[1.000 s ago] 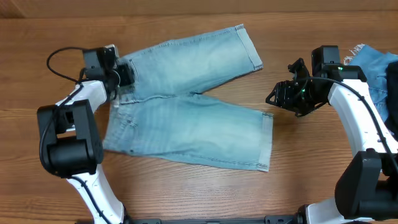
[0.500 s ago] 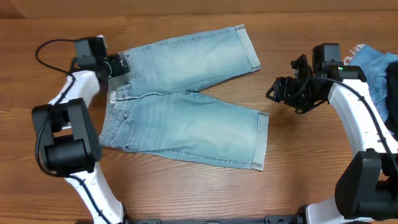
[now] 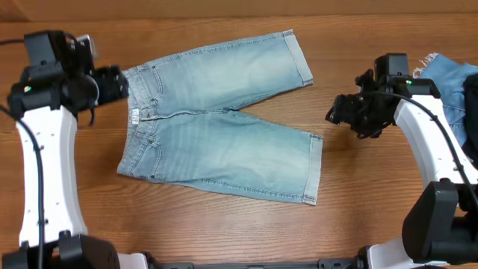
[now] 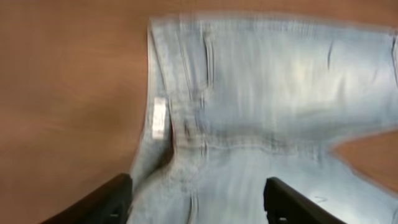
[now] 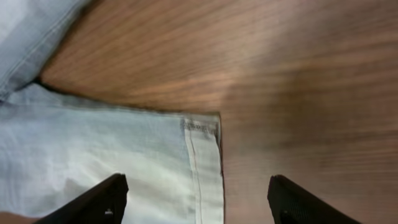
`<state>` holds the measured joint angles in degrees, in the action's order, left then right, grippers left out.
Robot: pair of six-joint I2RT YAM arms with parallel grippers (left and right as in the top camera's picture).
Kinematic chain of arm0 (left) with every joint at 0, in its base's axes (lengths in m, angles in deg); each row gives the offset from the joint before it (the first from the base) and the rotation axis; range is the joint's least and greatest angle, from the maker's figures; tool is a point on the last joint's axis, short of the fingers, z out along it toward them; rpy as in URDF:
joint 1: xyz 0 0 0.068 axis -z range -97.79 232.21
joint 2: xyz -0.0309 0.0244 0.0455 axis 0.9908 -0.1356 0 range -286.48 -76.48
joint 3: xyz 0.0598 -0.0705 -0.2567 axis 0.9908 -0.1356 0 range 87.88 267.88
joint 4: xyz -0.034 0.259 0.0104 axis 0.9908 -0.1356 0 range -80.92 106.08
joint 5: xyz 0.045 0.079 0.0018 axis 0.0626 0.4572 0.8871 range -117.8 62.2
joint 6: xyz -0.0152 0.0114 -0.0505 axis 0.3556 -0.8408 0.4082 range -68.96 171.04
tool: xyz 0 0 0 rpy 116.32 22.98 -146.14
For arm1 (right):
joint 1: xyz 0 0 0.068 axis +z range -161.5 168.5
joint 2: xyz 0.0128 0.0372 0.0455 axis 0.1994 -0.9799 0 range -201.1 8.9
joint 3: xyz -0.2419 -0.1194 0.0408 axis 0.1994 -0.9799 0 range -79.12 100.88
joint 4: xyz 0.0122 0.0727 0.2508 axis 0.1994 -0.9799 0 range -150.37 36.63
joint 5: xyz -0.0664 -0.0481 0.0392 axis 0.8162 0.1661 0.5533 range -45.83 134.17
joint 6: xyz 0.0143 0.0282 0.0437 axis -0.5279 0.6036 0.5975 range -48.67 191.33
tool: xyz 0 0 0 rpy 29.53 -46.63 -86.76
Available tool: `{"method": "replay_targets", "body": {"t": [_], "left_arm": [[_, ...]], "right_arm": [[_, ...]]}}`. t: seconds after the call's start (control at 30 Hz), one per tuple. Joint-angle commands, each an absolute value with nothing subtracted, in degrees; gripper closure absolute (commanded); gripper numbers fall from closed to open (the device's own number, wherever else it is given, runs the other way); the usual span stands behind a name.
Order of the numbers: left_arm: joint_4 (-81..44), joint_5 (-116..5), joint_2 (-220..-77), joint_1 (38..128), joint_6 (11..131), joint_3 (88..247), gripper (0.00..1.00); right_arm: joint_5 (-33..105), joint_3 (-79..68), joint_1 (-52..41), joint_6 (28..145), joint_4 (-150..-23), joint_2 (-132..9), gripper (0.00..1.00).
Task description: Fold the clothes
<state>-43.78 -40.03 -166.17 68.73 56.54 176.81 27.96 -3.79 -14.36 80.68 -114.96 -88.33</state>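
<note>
Overhead view of a wooden desk (image 3: 224, 232) with pale jeans (image 3: 224, 127) spread flat across the middle of the frame. Their long axis runs left to right. The waistband (image 3: 138, 119) stands at the left, and two legs open toward the right in a V: the upper leg (image 3: 254, 63) slants to the upper right and the lower leg (image 3: 254, 164) to the lower right. The left fingers (image 3: 118, 82) sit just off the waistband's upper end, at the left of the frame, apart from the cloth. The right fingers (image 3: 336, 113) hover over bare wood at the right, just beyond the mouth of the V and near the top corner of the lower hem (image 3: 314, 168). Both pairs are spread wide and grasp nothing. The left arm is therefore nearer the waist and the right arm nearer the hems, so a fold would likely have each reach inward from its own end. A darker denim piece (image 3: 448, 75) with a frayed white edge lies at the right edge of the frame, past the right arm; only this view shows it and the whole layout. The left wrist view, blurred, shows more closely a white label (image 4: 159, 117) at the waistband, ahead of the spread fingers. The right wrist view shows the stitched hem corner lying flat on the wood between its fingers, with the gap between the legs at upper left.
</note>
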Motion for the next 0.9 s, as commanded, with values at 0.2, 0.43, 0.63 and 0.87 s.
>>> {"method": "replay_targets", "body": {"t": [0.2, 0.43, 0.63, 0.87], "left_arm": [[-46.73, -40.94, -167.33, 69.28, 60.67, 162.41, 0.26], [-43.45, -40.35, -167.3, 68.93, 63.53, 152.83, 0.27], [-42.05, -37.47, -167.19, 68.93, 63.49, 152.0, 0.27], [-40.74, -37.95, -165.53, 68.95, 60.08, 152.0, 0.26]], "right_arm": [[31.94, -2.55, -14.38, 81.88, -125.99, -87.22, 0.19], [28.16, -5.32, -14.36, 83.78, -131.04, -87.22, 0.14], [17.99, -15.53, -14.29, 78.38, -123.79, -87.22, 0.16], [8.99, -31.68, -14.14, 78.29, -110.69, -87.22, 0.19]]}}
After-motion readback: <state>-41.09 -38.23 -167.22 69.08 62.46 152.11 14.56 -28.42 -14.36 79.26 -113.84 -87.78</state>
